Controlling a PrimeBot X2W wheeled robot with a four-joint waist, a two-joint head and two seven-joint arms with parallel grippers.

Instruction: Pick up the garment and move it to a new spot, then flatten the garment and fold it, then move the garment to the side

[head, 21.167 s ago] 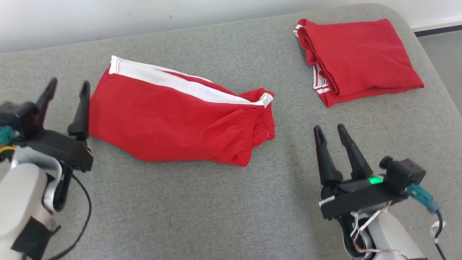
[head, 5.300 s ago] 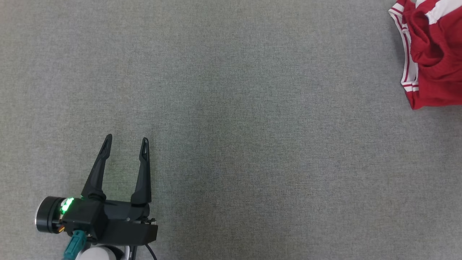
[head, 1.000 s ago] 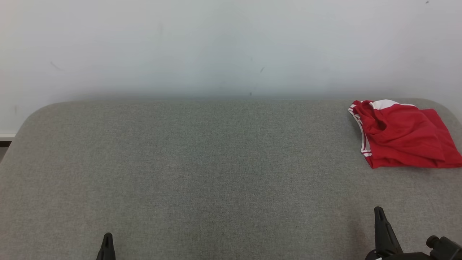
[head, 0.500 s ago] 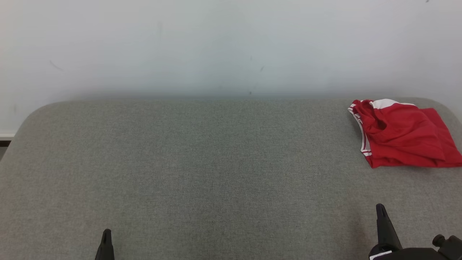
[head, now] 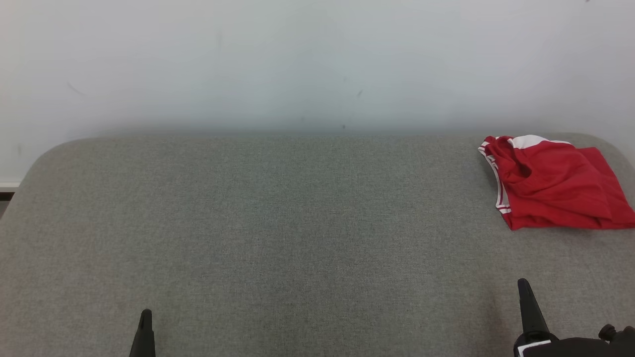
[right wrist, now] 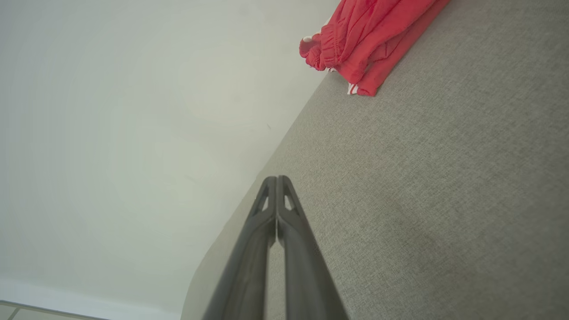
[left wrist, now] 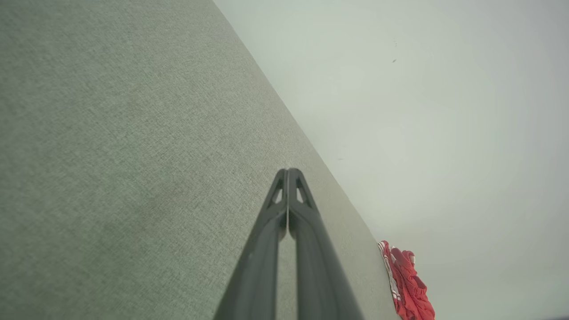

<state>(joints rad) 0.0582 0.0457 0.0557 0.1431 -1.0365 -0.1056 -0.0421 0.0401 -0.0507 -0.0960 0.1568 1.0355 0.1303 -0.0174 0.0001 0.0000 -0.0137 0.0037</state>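
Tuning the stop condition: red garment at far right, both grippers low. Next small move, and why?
Likely just park both arms. The garment lies folded at the far right corner of the surface, touching neither gripper. The left gripper and right gripper are shut and empty, so nothing looks left to place.

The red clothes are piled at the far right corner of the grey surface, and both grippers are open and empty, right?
Not open: each wrist view shows the left gripper and right gripper shut, fingers together, empty. The red clothes lie at the far right corner of the grey surface.
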